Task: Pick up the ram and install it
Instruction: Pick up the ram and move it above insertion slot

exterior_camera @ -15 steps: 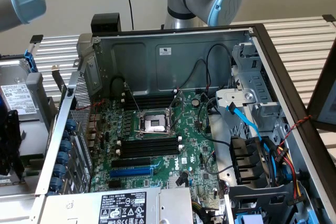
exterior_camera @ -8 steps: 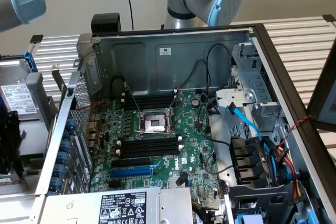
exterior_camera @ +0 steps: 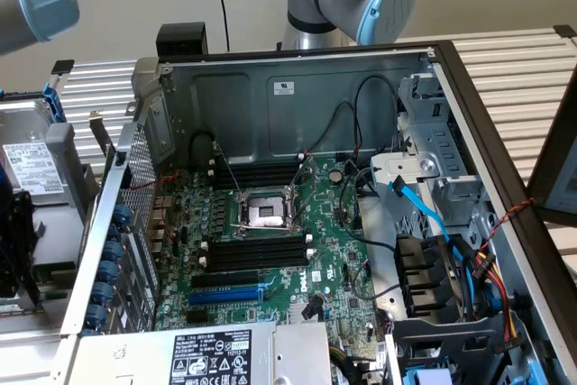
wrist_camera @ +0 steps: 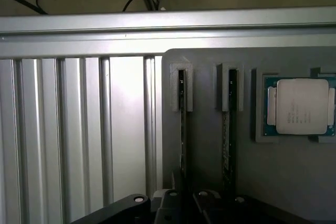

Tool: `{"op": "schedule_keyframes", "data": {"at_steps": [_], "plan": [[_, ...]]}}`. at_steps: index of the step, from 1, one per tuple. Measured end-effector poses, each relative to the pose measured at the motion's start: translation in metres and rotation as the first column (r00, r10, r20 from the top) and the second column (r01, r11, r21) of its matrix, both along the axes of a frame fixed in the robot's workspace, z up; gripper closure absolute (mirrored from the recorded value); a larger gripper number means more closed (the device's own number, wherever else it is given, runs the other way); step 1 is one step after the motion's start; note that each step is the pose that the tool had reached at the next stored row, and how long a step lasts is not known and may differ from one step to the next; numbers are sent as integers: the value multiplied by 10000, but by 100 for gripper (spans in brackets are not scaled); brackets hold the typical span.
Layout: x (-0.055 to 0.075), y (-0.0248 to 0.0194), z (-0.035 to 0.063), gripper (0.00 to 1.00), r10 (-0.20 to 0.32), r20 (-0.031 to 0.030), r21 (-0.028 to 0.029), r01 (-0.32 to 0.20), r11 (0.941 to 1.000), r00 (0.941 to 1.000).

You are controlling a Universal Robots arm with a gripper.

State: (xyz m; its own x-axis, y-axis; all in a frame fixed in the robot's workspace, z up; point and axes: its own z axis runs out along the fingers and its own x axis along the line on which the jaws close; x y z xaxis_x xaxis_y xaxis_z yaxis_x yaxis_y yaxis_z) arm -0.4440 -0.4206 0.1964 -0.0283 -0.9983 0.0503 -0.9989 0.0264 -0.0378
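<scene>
Open steel computer case (exterior_camera: 297, 87), flat on its side, green motherboard (exterior_camera: 334, 250) inside with black slots. Ribbed aluminium worktop (wrist_camera: 79, 129). On it a matte grey plastic holder (wrist_camera: 294, 182). Square CPU (wrist_camera: 300, 106) with metal lid sits in a holder pocket. Ram (wrist_camera: 182, 124), thin and edge-on, stands in the holder groove farther from the CPU; second stick (wrist_camera: 227, 140) beside it. Black gripper (wrist_camera: 186, 199) over the ram's near end; clenched or released, cannot tell.

the ribbed metal surface (exterior_camera: 527, 65) carried an open computer case (exterior_camera: 252, 114); a grey tray (wrist_camera: 294, 182) lay flat on it, next to bare slats.
</scene>
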Motion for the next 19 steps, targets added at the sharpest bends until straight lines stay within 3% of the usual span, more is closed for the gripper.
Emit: {"op": "schedule_keyframes", "data": {"at_steps": [17,19], "plan": [[0,0,3,87,0,1,1,0,10000,10000],[0,0,76,87,-1,4,3,1,10000,10000]]}}
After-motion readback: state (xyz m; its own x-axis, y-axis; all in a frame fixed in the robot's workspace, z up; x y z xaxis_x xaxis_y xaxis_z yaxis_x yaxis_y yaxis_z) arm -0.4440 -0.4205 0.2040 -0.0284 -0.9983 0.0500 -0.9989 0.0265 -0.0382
